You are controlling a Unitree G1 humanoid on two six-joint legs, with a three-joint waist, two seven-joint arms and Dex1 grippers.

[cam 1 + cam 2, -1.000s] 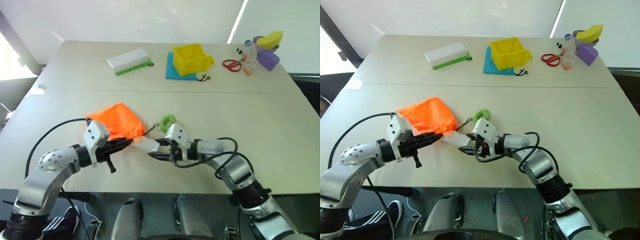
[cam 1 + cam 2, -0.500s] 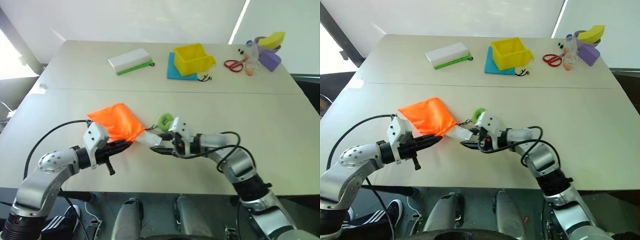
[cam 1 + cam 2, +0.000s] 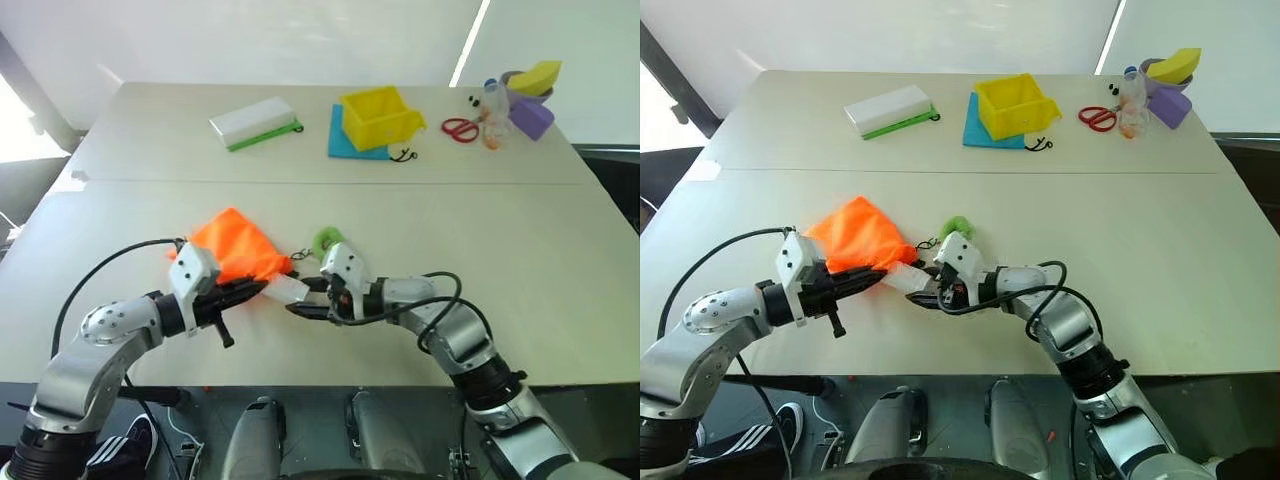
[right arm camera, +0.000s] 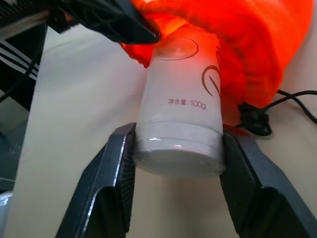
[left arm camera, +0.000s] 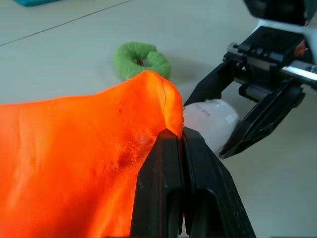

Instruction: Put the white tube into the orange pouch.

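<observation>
With my right claw point(image 4: 173, 148) clamped on the tube point(image 4: 181, 111), its long axis points straight ahead into the pouch point(image 5: 74, 163) mouth, whose rim my left claw point(image 5: 176, 144) holds pinched.

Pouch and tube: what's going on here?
The left gripper is shut on the edge of the orange pouch, holding its mouth up. The right gripper is clamped on the white tube and has its far end at the pouch opening, partly under the fabric. Most of the tube is not yet inside.
</observation>
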